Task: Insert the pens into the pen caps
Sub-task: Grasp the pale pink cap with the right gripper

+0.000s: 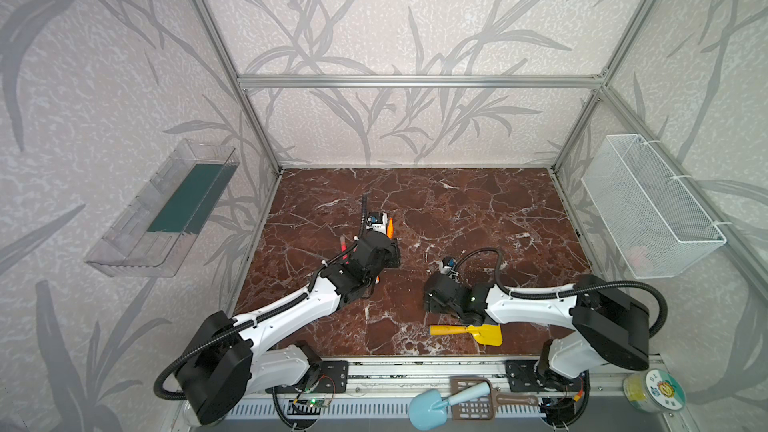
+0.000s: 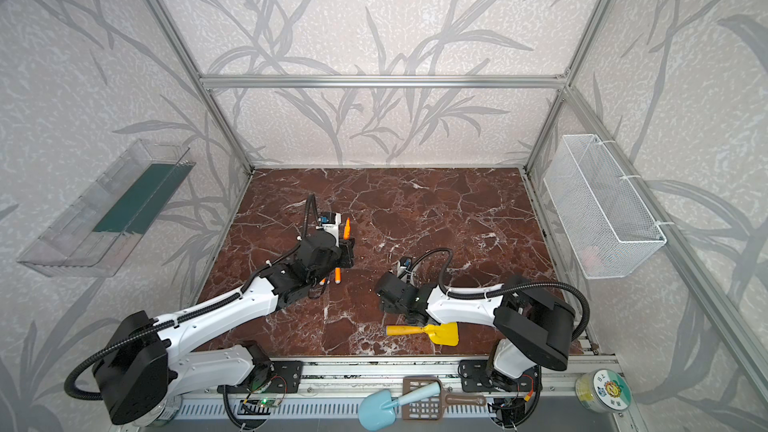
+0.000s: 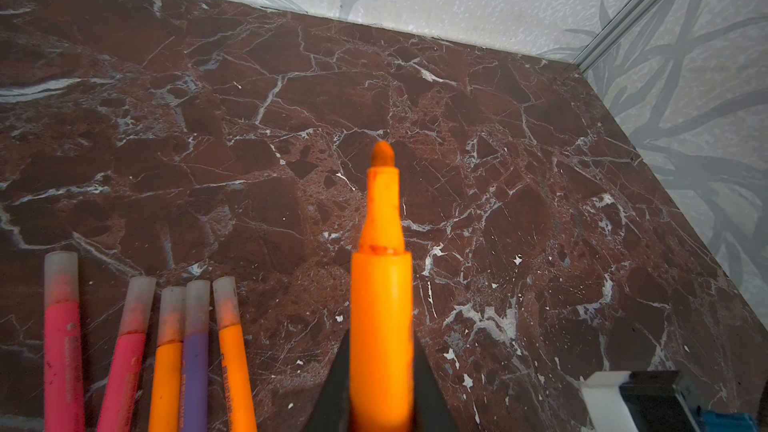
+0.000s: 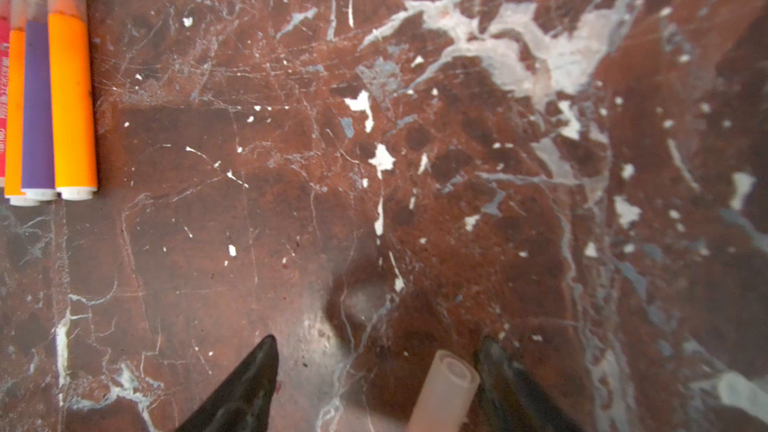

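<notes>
My left gripper (image 3: 381, 351) is shut on an uncapped orange pen (image 3: 381, 284), its bare tip pointing toward the back wall. In both top views that pen (image 1: 390, 228) (image 2: 346, 229) sticks out past the left wrist. Several capped pens lie side by side on the marble: two pink (image 3: 62, 347), two orange (image 3: 166, 367) and one purple (image 3: 195, 367), each wearing a translucent pen cap (image 3: 61, 276). My right gripper (image 4: 378, 340) hangs open low over the table. A loose pen cap (image 4: 444, 392) lies between its jaws, close to one finger (image 4: 511, 384) and well apart from the other.
A yellow toy shovel (image 1: 478, 332) lies just in front of the right arm. On the front rail sit a blue scoop (image 1: 440, 405), a brown slotted scoop (image 1: 482, 403) and a jar (image 1: 654, 392). A white wire basket (image 1: 648, 205) hangs on the right wall, a clear tray (image 1: 166, 209) on the left.
</notes>
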Motion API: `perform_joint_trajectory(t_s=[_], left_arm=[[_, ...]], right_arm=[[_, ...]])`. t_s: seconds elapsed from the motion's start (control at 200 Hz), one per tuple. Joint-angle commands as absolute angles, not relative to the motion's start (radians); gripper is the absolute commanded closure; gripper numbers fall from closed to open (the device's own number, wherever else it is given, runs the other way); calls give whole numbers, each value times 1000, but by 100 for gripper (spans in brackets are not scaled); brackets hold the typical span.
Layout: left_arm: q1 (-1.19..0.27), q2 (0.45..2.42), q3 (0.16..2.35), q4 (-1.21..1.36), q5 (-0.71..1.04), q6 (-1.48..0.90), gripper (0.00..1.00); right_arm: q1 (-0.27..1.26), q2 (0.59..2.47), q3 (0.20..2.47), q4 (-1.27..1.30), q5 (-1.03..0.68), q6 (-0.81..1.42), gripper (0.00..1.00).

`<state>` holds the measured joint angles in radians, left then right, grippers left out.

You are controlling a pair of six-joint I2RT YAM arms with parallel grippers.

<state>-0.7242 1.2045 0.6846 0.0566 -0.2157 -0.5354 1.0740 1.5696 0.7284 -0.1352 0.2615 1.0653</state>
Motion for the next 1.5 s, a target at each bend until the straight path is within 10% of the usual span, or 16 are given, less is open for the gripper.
perform_joint_trajectory(t_s=[0.0,0.385,0.655,1.494], left_arm=[[-724,1180,683,43,-230,-543,100],[-724,1177,683,43,-232,-543,100],[-724,1183,683,43,-239,-542,100],[-724,1181,686,38,-239,-542,100]], right_arm=[[1075,1629,777,-203,245,1034,31],[1092,1606,771,-360,363,1026,36],[1109,1603,770,-365,351,991,65],[1155,1643,796,-417,398,990,76]])
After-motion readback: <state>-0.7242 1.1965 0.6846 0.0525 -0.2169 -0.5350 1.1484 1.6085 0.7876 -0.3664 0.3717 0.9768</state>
